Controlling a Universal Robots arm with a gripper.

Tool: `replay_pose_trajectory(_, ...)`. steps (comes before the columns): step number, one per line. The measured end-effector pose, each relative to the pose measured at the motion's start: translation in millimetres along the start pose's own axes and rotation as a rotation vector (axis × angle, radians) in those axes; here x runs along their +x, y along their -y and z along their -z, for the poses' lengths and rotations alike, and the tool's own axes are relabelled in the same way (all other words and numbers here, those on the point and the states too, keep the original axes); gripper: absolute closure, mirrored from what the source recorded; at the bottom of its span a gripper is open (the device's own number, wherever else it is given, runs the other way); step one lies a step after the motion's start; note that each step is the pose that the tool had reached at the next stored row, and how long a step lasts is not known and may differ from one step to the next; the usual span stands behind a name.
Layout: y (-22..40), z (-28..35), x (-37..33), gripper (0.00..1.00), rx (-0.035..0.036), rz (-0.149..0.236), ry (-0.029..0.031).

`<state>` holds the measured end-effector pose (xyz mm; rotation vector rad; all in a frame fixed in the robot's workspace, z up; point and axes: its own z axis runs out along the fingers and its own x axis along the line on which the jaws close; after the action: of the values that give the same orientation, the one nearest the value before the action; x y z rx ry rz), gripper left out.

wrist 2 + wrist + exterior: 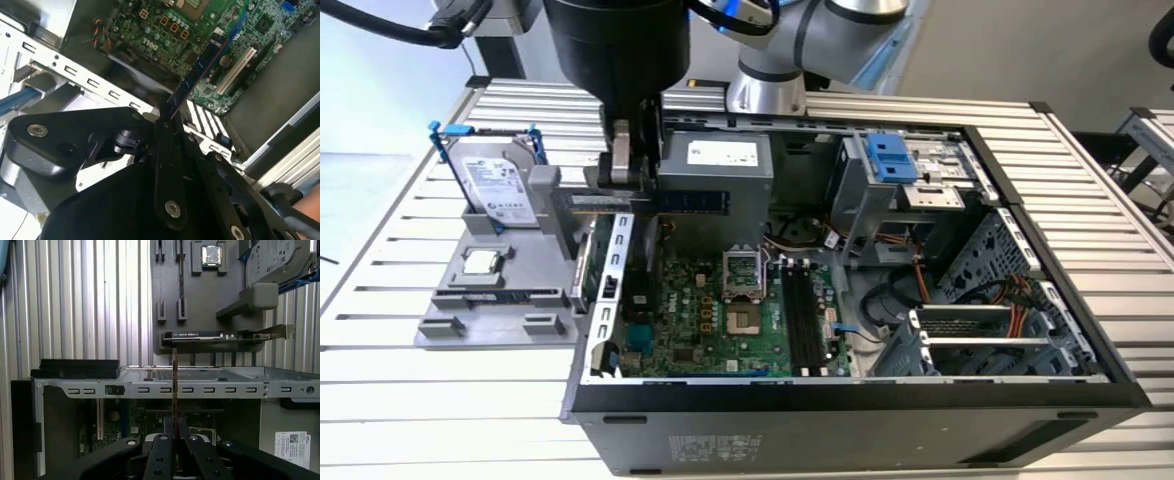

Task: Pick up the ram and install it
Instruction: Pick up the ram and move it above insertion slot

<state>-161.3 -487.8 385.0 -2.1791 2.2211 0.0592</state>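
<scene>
- While my two black fingers are clamped tight on one end of it, the single slim dark-blue ram stick juts out free beyond them, seen edge-on in the first wrist view.
- I hold that one stick in the air over the open black computer case. It is close to the case wall on the exterior view's left, with the green motherboard below it.
- The one case lies on its side on the ribbed metal desk.
- Inside the case are one motherboard, one grey boxy power supply, one blue plastic drive latch and a bundle of coloured cables.
- The motherboard also carries long black memory slots side by side; I cannot make out how many. The stick is well apart from them.
- One grey moulded tray sits on the desk just beside the case, on the exterior view's left.
- That tray holds one silver hard drive with blue brackets standing upright and one small square silver processor chip lying flat.
- It also holds one black expansion card with a metal bracket, standing on edge at the side nearest the case.
</scene>
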Motion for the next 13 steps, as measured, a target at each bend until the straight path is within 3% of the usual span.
replay_pose_trajectory(13, 33.7, 0.2, -0.6, 1.0, -0.001, -0.004, 0.0)
